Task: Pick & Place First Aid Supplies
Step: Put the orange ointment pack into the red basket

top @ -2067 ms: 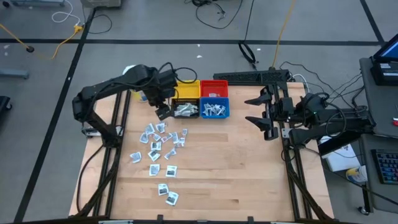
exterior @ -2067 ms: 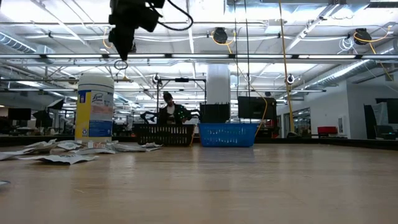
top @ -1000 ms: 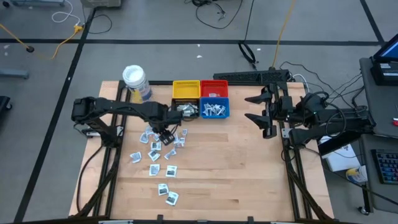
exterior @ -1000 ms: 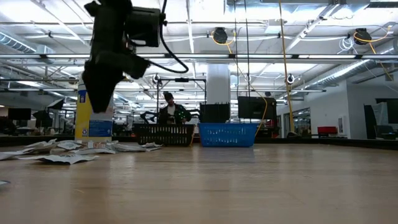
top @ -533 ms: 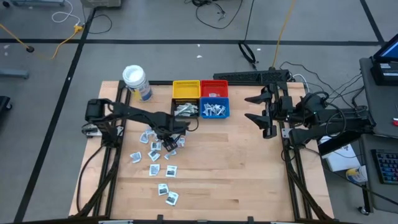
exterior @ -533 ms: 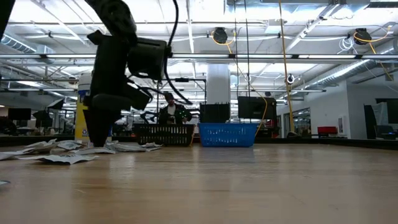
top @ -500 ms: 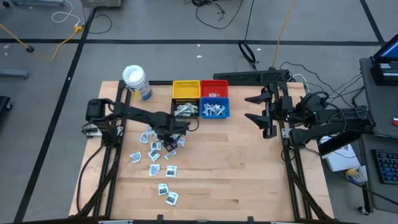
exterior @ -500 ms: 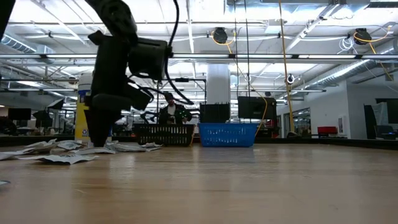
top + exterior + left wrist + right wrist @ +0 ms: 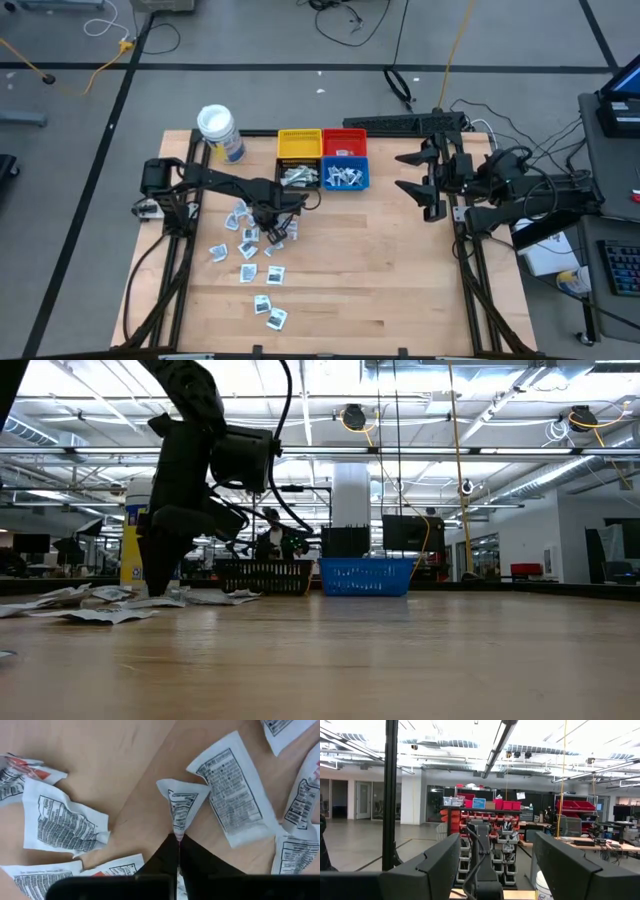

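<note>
Several small white first aid packets (image 9: 250,245) lie loose on the wooden table, left of centre. My left gripper (image 9: 268,224) stands down among them, pointing at the table, and is shut on one packet (image 9: 181,805). The low view shows it (image 9: 160,588) reaching the tabletop. Other packets lie flat beside it, one printed side up (image 9: 232,802) and one crumpled (image 9: 62,822). My right gripper (image 9: 420,186) waits open, raised at the table's right edge, and touches nothing. My left gripper pinches the packet's narrow end (image 9: 178,832) between its two fingertips (image 9: 192,855), coming from above and pointing down. The packet is gathered to a point at the fingers and fans out wider away from them. I cannot tell whether it is lifted off the wood.
Yellow (image 9: 299,144), red (image 9: 344,141), black (image 9: 298,177) and blue (image 9: 346,176) small bins stand in a block at the far middle. Packets lie in the black and blue ones. A white-lidded jar (image 9: 217,130) stands at the far left. Bare wood lies to the right and near.
My left gripper has come down from above the packets until its fingertips reach the table among them, then stayed there. My right arm has kept still.
</note>
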